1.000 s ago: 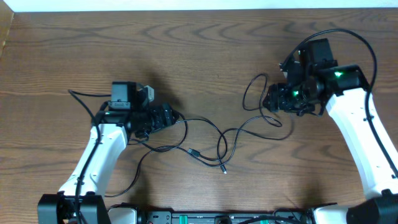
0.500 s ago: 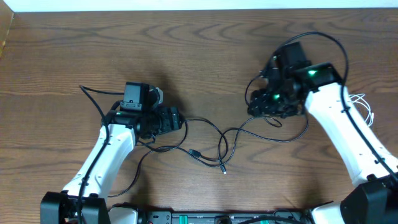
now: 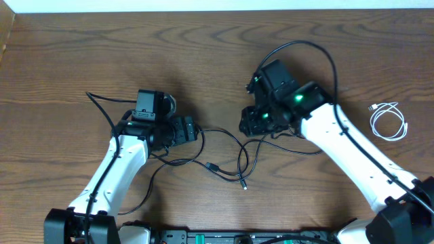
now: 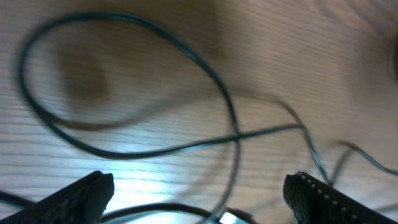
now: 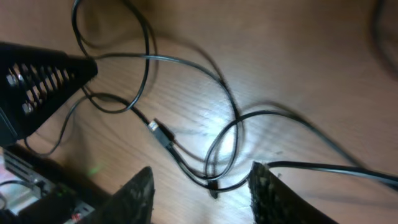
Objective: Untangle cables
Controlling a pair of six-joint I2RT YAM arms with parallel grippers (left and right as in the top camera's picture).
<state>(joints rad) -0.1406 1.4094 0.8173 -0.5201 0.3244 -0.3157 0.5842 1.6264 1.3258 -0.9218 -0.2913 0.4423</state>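
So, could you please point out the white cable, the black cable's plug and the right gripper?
white cable (image 3: 390, 122): overhead view, coil's middle.
black cable's plug (image 5: 163, 132): right wrist view, plug body.
right gripper (image 5: 202, 173): right wrist view, midway between fingertips.

Landmark = black cable (image 3: 239, 157) tangle, mid-table.
- Far side of it: bare table (image 3: 203, 47) right up to the back edge, open pass.
- Left of it: left gripper (image 3: 194, 129) just beside the tangle's left loop. Left arm (image 3: 112, 169) slants to the near-left corner with more black lead looped around it. That side is blocked.
- Right of it: right gripper (image 3: 245, 122) sits over the upper loops. Right arm (image 3: 352, 159) runs diagonally to the near-right corner and closes that side.
- Near side: bare strip between the 2 arms, with the plug (image 3: 212, 165) lying at its top.
- Far right: 1 white cable (image 3: 390, 120) coil, well apart, bare wood all round.
- Wrist views: both jaws spread, strands crossing under each gap. Clearance over the wood is probably small, but the views are too blurred to confirm.
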